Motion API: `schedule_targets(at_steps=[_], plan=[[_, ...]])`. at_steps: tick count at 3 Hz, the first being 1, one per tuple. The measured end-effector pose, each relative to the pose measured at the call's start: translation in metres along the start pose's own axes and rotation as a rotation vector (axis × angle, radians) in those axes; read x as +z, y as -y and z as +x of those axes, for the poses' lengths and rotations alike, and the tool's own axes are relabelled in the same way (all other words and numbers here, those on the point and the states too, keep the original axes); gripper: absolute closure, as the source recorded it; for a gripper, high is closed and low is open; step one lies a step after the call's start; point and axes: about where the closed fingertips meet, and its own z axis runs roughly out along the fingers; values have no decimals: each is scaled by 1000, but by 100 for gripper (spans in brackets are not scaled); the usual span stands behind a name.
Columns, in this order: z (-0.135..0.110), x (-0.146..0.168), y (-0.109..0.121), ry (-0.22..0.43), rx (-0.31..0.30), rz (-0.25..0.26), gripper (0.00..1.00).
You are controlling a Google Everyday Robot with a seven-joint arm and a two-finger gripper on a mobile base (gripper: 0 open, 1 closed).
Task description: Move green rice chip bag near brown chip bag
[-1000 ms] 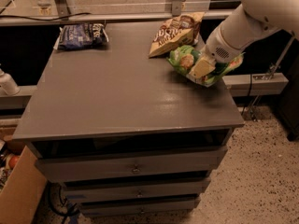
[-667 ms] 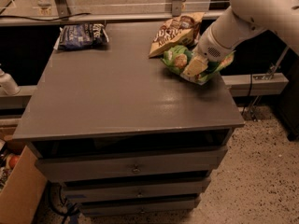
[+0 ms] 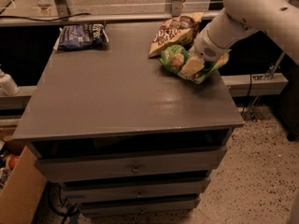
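The green rice chip bag [image 3: 174, 59] lies crinkled at the table's right side, just in front of the brown chip bag [image 3: 174, 31], nearly touching it. My gripper [image 3: 192, 66] comes down from the white arm at the upper right and sits on the green bag's middle, its pale fingers [image 3: 191, 67] pressed into the bag, shut on it. The bag's right part sticks out past the wrist toward the table's right edge.
A dark blue bag [image 3: 81, 35] lies at the far left corner of the grey table [image 3: 117, 97]. Drawers sit under the tabletop. A cardboard box [image 3: 18, 195] stands on the floor at lower left. A rail runs behind the table.
My gripper and the green bag have shifted left and slightly away from the right edge, closer to the brown bag. The brown and blue bags have not moved.
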Motion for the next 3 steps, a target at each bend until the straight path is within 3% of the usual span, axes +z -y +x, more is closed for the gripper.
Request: schedule_targets(at_steps=[1,3], plan=[[-2,5,4,-1,-7,-1,84],[-4,7,7,-4,-11,-3,37]])
